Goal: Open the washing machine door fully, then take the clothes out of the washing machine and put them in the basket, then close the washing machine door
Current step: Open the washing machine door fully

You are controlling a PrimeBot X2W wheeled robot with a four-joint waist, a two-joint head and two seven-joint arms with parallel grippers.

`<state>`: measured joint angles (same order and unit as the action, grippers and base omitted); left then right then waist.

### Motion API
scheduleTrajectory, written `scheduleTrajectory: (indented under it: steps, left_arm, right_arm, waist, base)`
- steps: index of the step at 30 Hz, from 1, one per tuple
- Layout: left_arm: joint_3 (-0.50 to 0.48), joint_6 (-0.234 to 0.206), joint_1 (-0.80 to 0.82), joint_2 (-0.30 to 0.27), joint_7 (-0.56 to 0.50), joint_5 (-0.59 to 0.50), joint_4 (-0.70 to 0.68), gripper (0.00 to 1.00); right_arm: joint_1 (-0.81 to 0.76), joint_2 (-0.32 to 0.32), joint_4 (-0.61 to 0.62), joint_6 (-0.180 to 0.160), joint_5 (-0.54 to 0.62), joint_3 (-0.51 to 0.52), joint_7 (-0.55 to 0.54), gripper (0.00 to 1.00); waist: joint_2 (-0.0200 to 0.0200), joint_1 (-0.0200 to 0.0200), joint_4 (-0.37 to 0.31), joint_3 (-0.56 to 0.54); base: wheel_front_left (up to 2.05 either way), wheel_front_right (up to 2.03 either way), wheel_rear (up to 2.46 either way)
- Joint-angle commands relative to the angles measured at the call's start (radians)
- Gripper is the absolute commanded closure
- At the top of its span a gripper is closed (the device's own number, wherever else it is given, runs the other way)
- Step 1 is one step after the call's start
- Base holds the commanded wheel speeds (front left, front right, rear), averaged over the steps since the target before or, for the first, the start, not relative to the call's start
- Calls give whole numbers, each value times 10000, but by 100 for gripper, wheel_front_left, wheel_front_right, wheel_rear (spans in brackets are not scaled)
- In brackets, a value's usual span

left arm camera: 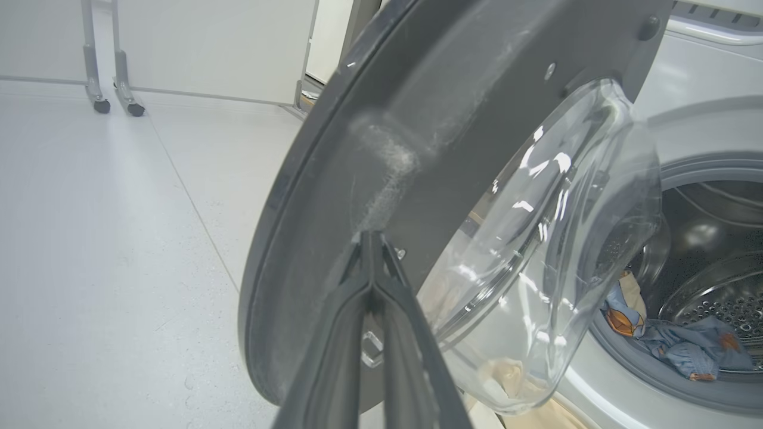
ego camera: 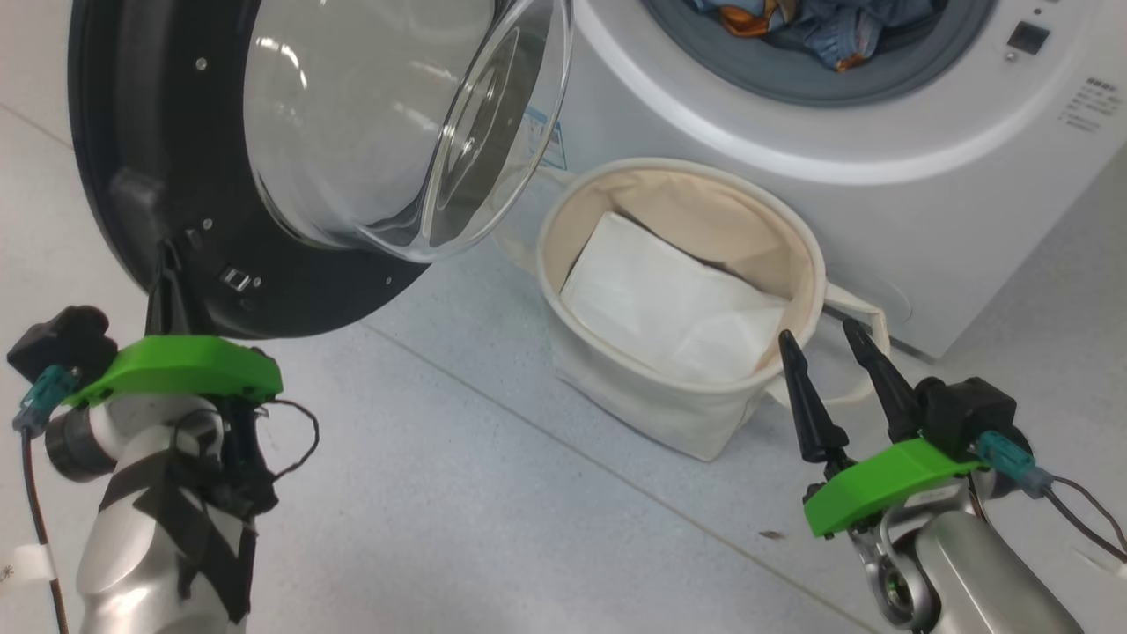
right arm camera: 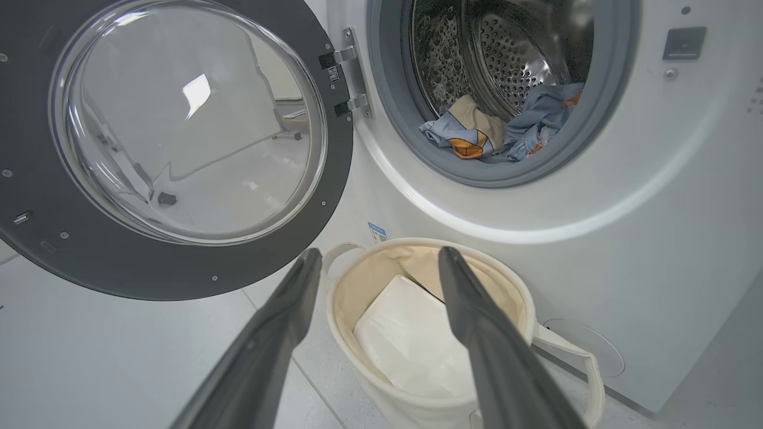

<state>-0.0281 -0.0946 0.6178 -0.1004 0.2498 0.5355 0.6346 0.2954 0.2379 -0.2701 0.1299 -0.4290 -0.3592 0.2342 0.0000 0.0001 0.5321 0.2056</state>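
- The washing machine (right arm camera: 656, 208) carries a small blue-and-white sticker (right arm camera: 377, 231) low on its white front, just above the basket; its print is too small to read.
- A few lines of grey printed text (ego camera: 1092, 101) sit at the right of the front panel, blurred past reading. A tiny label on the hinge (right arm camera: 346, 74) cannot be read either.
- The washing machine door (ego camera: 158, 176) stands open, swung out to the left of the drum mouth. Its clear glass bowl (ego camera: 379, 132) bulges toward the machine.
- The clothes (right arm camera: 495, 128) lie inside the steel drum (left arm camera: 715, 298), heaped at the bottom against the grey rim. There is light blue fabric, and a beige piece with an orange patch.
- The basket (right arm camera: 329, 286) stands upright on the pale floor (ego camera: 440, 511), just in front of the machine and below the drum mouth. Inside it lies a flat white sheet (ego camera: 669, 308), tilted against the beige lining; no garment is in it.
- The left end effector (left arm camera: 369, 235) has its two dark fingers pressed together. Their tips touch the dusty grey inner face of the door's rim, beside the glass bowl.
- The right end effector (right arm camera: 380, 253) holds its fingers apart with nothing between them. It hovers above the floor near the basket's right loop handle (ego camera: 858, 308), pointing toward the basket and the machine.
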Motion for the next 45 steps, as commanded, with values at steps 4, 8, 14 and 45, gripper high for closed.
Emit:
scheduleTrajectory:
  steps: [4, 8, 14, 45]
  left_arm:
    - [-381, 786, 184, -336, 119, -365, -12, 87]
    - [-241, 1495, -66, -260, 119, -604, 149, 0]
    - [758, 2001, -674, -170, 119, -1208, 272, 0]
    - [448, 1839, -3911, -3039, -1010, 393, -3898, 0]
  right_arm:
    - [160, -7, 87, 8, -125, -38, 164, 0]
    - [-229, -133, -17, 8, -126, 422, 234, 0]
    - [-1015, -495, 166, 8, 116, 1289, 269, 0]
    - [-1085, -1070, 646, 8, 665, 1521, 275, 0]
  waist:
    - [0, -1, -140, -456]
    - [0, -1, -299, -966]
    - [0, -1, -758, -1778]
    - [0, -1, -6675, -1993]
  base:
    - [0, 0, 0]
    - [0, 0, 0]
    - [0, 0, 0]
    - [0, 0, 0]
